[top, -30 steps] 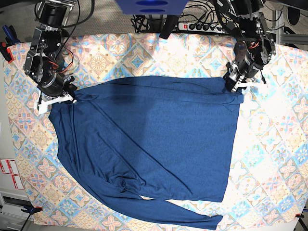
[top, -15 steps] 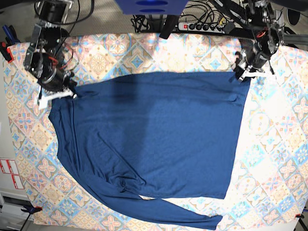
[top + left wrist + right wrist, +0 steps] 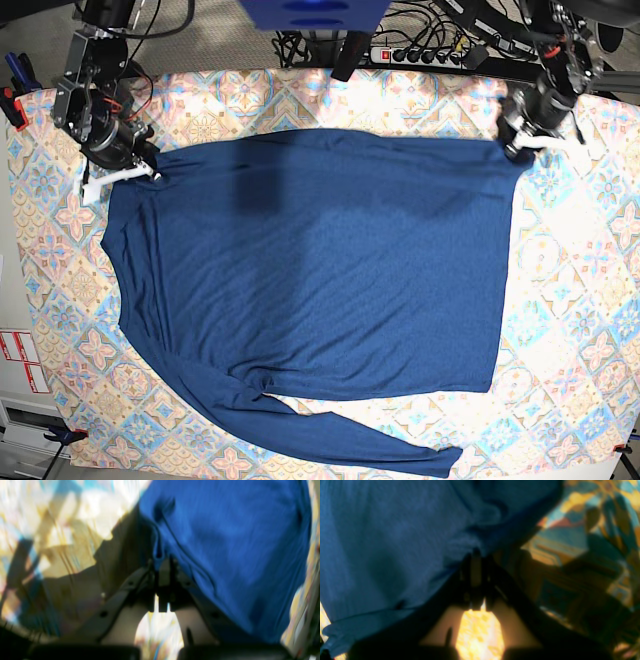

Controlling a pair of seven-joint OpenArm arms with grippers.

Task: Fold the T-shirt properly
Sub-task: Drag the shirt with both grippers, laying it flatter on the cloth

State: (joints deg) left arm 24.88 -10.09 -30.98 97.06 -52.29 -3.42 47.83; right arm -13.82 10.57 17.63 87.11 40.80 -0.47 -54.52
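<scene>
The dark navy T-shirt (image 3: 320,270) lies spread over the patterned table, with one long sleeve trailing along the near edge (image 3: 350,445). At its far right corner in the base view, my left gripper (image 3: 519,150) is shut on the fabric. The left wrist view shows its closed fingertips (image 3: 162,562) pinching a fold of blue cloth (image 3: 225,542). My right gripper (image 3: 150,172) is shut on the far left corner. In the right wrist view its jaws (image 3: 476,557) clamp the cloth (image 3: 395,542). The shirt's far edge is stretched between the two grippers.
A colourful tiled cloth (image 3: 570,290) covers the table. A power strip (image 3: 415,55) and cables lie behind the far edge, beside a blue box (image 3: 312,12). Red and white labels (image 3: 20,360) sit off the table's left edge.
Both grippers have moved toward the far edge of the table, pulling the shirt's corners with them. The folded band along the far edge has flattened out and the cloth lies smoother.
</scene>
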